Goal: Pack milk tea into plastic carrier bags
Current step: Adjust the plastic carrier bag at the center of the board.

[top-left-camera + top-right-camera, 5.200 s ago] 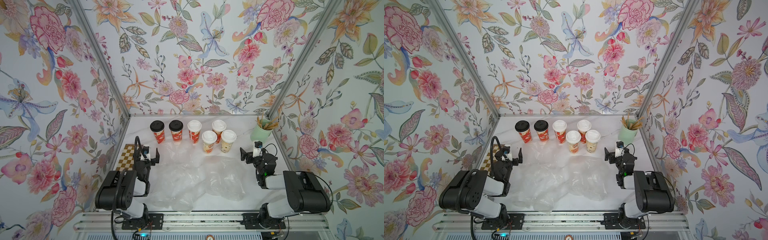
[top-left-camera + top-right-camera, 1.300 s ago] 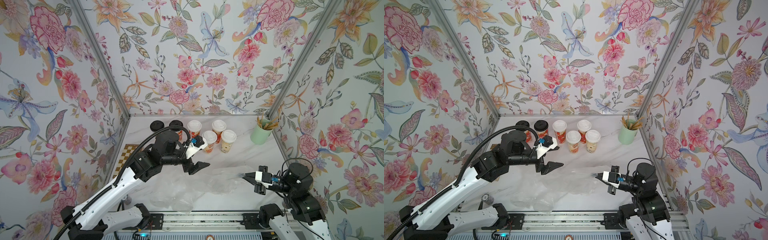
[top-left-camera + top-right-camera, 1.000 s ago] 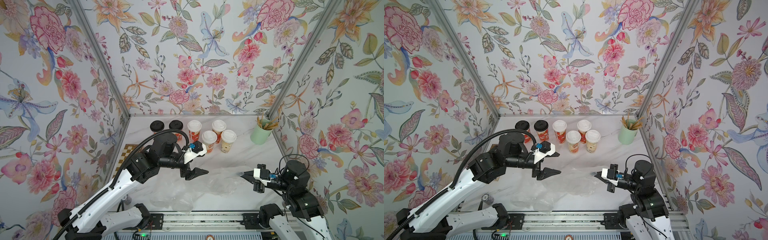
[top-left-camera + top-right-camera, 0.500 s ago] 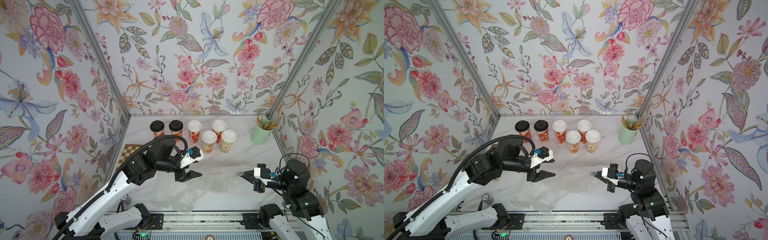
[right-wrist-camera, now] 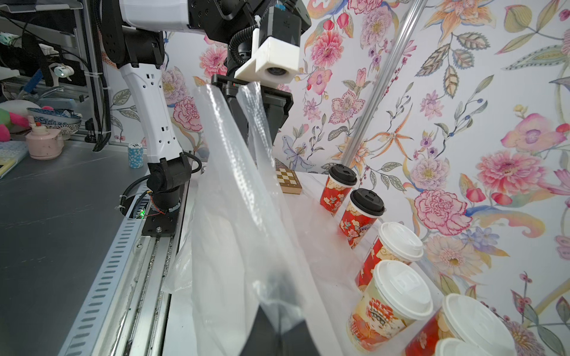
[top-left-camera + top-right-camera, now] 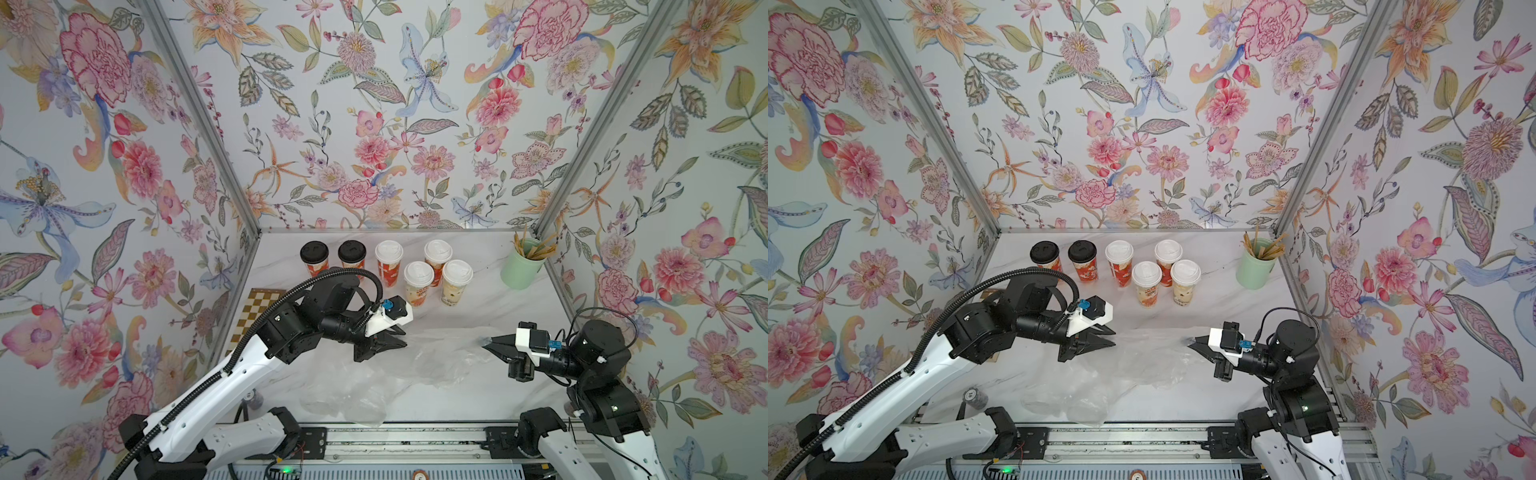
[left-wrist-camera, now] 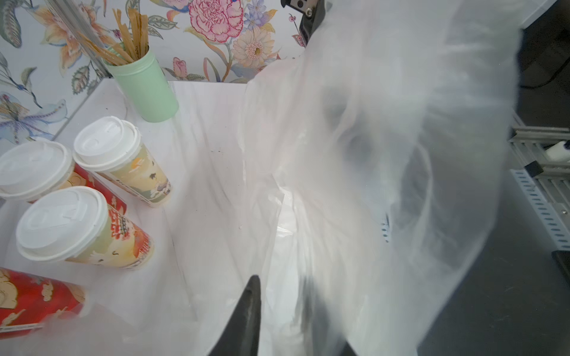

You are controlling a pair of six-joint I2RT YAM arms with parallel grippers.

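So one thin, crinkly see-through plastic carrier bag (image 6: 442,357) was held stretched mid-desk. The left end effector (image 6: 401,338) was closing on its two long handle strips, and the right end effector (image 6: 488,343) was clamped on the opposite side. A second earlier, the left one had been spread much wider. The milk tea (image 6: 415,272), tapered paper cups with domed lids, was lined up along the far edge of the marble desk (image 6: 511,303). Only a narrow open strip was left between cups and bag.
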